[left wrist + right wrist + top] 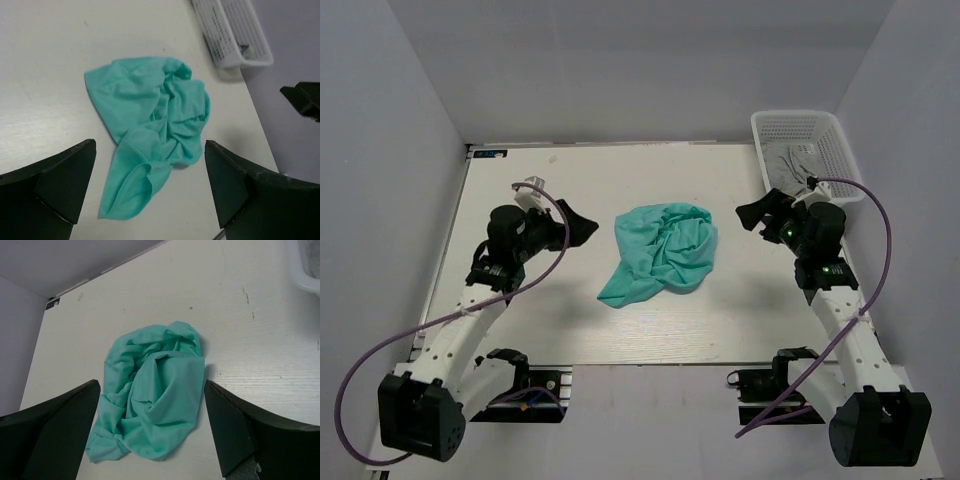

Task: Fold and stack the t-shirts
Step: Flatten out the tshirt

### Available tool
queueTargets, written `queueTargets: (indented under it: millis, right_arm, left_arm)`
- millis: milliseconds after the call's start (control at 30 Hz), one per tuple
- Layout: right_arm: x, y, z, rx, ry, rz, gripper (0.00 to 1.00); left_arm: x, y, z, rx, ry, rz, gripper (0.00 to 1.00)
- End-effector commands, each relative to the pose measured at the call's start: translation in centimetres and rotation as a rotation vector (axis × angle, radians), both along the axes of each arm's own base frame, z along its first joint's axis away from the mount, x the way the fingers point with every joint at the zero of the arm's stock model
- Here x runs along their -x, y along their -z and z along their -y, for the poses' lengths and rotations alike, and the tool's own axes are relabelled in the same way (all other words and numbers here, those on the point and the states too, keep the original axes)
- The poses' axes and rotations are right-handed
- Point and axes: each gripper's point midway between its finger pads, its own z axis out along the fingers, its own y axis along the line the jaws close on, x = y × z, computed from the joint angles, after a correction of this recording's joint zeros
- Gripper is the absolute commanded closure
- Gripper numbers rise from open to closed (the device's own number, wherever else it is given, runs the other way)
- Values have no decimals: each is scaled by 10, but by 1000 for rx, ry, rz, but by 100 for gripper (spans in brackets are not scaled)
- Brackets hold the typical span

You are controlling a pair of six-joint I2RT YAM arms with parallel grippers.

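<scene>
Nothing is folded yet, by the look of it. The plain turquoise-green t-shirt of thin soft cloth lies in a crumpled heap in the middle of the white table, and neither arm touches it. There is no stack either (the white plastic mesh basket in the far right corner holds something grey, I can't tell what). Spreading, folding and stacking are all left to do. The left gripper and right gripper hover on either side of the heap, both pointed in at it, fingers spread wide and holding nothing.
</scene>
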Motion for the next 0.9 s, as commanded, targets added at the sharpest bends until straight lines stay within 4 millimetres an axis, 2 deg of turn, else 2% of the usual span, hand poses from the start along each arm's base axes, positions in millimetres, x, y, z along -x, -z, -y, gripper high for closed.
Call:
queueTargets:
  millis: [0, 33, 67, 133, 167, 267, 367, 433, 500, 567, 600, 633, 667, 733, 867]
  right_arm:
    - [-3, 0, 10, 29, 58, -45, 10]
    - [-4, 9, 8, 41, 38, -72, 10]
    - [-4, 7, 4, 45, 14, -72, 10]
    - [-5, 24, -2, 55, -28, -131, 10]
    - [-6, 32, -2, 76, -34, -152, 10]
    - [-6, 39, -4, 132, -40, -190, 10]
    - [2, 43, -17, 219, -110, -187, 10]
    - [4, 42, -25, 258, -138, -197, 10]
    - [5, 52, -32, 298, -153, -230, 10]
    - [5, 62, -47, 327, -193, -260, 10]
    - [3, 68, -51, 336, -198, -280, 10]
    - [6, 69, -64, 343, -232, -285, 10]
    - [5, 71, -65, 362, -222, -294, 10]
    - [5, 86, -75, 386, -247, -336, 10]
    - [-5, 95, -89, 405, -219, -359, 10]
  left_arm:
    - [13, 40, 21, 28, 126, -138, 0]
    - [19, 48, 28, 19, 186, -162, 0]
    - [24, 65, 31, 0, 199, -227, 0]
    - [27, 75, 32, -33, 201, -254, 2]
    - [33, 91, 35, -44, 203, -296, 2]
    - [49, 117, 44, -64, 244, -359, 0]
    - [69, 145, 54, -121, 293, -442, 0]
    - [85, 152, 63, -147, 344, -463, 0]
    - [96, 160, 65, -190, 353, -495, 0]
    - [96, 162, 64, -223, 330, -481, 0]
    - [98, 168, 63, -243, 326, -498, 0]
    - [103, 174, 64, -268, 330, -514, 0]
    - [104, 182, 62, -292, 307, -540, 0]
    - [110, 199, 65, -336, 321, -578, 0]
    - [109, 208, 71, -403, 312, -612, 0]
